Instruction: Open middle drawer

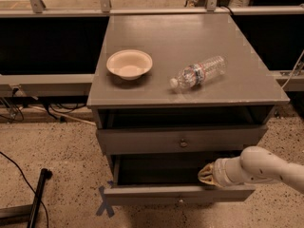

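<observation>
The grey cabinet [190,42] has a drawer with a round knob [183,143] under its top. Below it the middle drawer [156,194] stands pulled out, its low grey front panel forward, a small knob [180,202] on it and its dark interior [156,170] exposed. My gripper [205,175] is on a white arm [266,167] coming in from the right. Its tan tip sits inside the open drawer, just behind the front panel at the right end. Any drawer below is hidden.
A cream bowl [129,63] and a clear plastic bottle [198,72] lying on its side rest on the cabinet top. A black pole [37,198] and cables [14,167] lie on the speckled floor to the left. Blue tape [104,204] marks the floor by the cabinet.
</observation>
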Robot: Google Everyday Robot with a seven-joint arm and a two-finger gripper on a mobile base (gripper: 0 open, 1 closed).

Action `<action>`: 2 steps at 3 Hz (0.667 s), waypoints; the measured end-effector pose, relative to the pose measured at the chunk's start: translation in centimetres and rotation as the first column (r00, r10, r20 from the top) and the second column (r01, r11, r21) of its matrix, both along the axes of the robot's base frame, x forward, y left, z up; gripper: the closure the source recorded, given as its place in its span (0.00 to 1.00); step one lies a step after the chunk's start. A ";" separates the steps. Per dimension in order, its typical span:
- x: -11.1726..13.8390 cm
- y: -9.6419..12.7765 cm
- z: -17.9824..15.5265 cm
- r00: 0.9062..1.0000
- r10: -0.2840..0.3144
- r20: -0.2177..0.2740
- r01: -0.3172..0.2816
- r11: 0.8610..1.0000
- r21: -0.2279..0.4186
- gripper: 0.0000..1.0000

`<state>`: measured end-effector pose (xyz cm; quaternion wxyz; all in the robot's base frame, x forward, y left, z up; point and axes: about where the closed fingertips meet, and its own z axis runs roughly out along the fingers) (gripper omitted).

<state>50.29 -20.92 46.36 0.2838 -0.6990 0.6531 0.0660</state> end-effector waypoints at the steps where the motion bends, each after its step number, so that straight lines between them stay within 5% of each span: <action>1: 0.3 -0.1 -1.7 1.000 -0.006 -0.021 0.006 1.000 0.011 1.00; 2: 0.9 0.2 -2.8 1.000 0.004 -0.029 -0.004 1.000 0.019 1.00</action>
